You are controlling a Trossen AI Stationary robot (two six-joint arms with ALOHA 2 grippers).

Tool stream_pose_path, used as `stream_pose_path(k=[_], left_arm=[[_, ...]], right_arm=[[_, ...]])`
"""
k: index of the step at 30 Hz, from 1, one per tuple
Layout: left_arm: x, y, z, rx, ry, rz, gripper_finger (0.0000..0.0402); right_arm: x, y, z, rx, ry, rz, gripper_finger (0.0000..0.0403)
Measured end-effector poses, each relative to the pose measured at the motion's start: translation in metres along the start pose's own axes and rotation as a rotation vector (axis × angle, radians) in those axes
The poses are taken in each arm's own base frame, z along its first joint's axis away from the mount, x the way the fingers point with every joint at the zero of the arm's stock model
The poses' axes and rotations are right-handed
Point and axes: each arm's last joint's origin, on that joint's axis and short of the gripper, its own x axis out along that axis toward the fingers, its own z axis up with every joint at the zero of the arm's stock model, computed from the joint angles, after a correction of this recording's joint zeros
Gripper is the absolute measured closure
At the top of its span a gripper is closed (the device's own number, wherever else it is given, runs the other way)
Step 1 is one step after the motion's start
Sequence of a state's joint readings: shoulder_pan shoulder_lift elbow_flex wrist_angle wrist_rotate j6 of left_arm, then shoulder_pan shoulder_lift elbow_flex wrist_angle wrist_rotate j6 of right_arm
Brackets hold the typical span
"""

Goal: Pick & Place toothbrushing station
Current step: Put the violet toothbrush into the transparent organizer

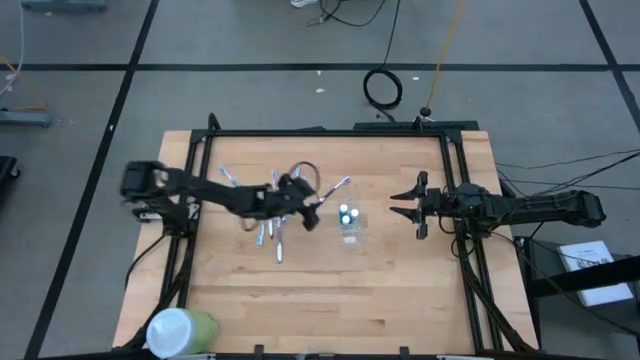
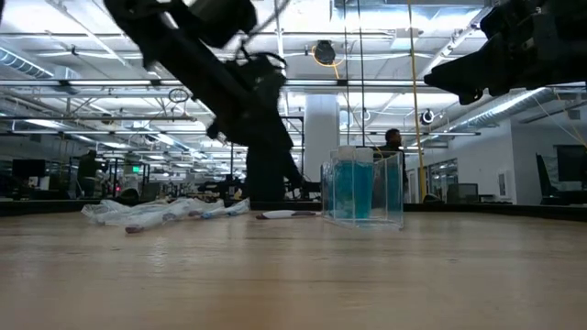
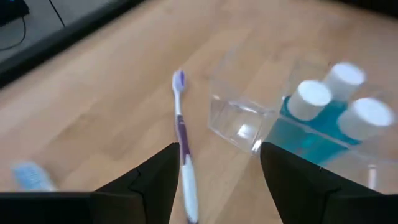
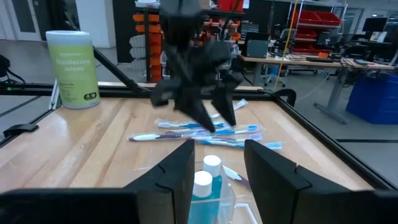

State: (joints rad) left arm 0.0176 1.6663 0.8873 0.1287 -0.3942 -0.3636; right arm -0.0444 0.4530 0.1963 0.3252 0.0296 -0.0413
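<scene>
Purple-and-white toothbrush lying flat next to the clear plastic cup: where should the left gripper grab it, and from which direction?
Probably mid-handle, from straight above. The purple-and-white toothbrush lies flat on the wooden table, so only its thin sides offer purchase; set the jaws across the handle's width. It lies apart from the clear plastic cup, leaving room on that side. The left gripper is already open over the handle.

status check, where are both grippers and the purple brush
Left gripper open, low over purple toothbrush lying on table beside clear cup. Right gripper open, waiting right of cup. Nothing blocking.
</scene>
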Motion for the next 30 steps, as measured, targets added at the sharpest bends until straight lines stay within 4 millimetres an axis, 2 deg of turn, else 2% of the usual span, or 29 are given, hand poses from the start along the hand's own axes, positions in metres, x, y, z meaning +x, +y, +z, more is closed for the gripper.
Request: stream_pose_path(k=[5,10,14,21,25,30], left_arm=[[0.036,-0.006,-0.013,0.026,0.105,0.048,0.0174],[0.058,-0.006,-0.027,0.036,0.201,0.098,0.0174],[0.067,-0.002,-0.034,0.031,0.243,0.126,0.0174],[0.069,0.002,-0.042,0.046,0.312,0.151,0.0181],[0.068,0.003,-0.044,0.021,0.345,0.135,0.0227],[0.068,0.002,-0.046,0.018,0.363,0.115,0.0325]], right_arm=[[0.000,0.000,0.000,0.003,0.000,0.002,0.0273],[0.000,0.000,0.000,0.029,0.002,0.005,0.0273],[0.000,0.000,-0.001,0.029,0.006,0.005,0.0273],[0.000,0.000,-0.001,0.030,0.009,0.005,0.0273],[0.000,0.000,-0.001,0.037,0.009,0.005,0.0273],[0.000,0.000,-0.001,0.037,0.009,0.005,0.0273]])
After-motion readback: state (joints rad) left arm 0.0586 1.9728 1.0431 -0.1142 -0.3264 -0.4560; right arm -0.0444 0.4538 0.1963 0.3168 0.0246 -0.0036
